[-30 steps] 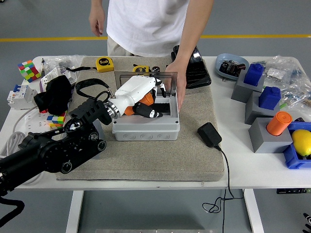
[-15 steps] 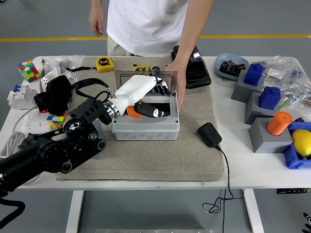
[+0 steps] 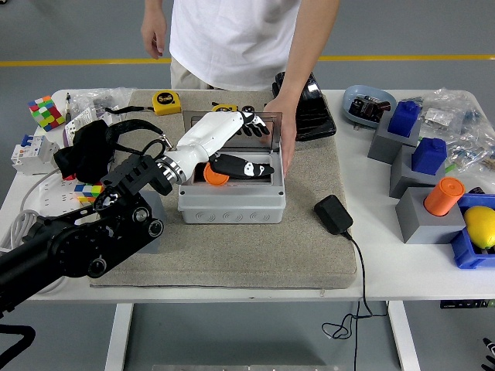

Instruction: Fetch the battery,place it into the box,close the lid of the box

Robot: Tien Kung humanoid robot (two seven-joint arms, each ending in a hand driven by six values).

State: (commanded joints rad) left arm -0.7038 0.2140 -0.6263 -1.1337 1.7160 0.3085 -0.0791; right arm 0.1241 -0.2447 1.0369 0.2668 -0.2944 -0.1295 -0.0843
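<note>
The orange battery (image 3: 214, 175) lies inside the open grey box (image 3: 232, 207) on the mat, at its left end. The box's clear lid (image 3: 193, 124) stands upright at the back. My left hand (image 3: 259, 147), white with black fingertips, is over the box and holds nothing: its fingers (image 3: 254, 124) are up against the lid and its thumb stretches over the opening. A person at the far side rests a hand (image 3: 285, 131) on the box's right wall. My right arm is out of view.
A black power adapter (image 3: 334, 214) with its cable lies right of the box. A yellow tape measure (image 3: 165, 100) and a black strap (image 3: 93, 147) lie behind left. Grey blocks (image 3: 421, 216) with blue and orange parts stand at the right.
My left hand has let go of the battery, which now lies in the box. The hand has risen and moved back, its fingers now at the lid.
</note>
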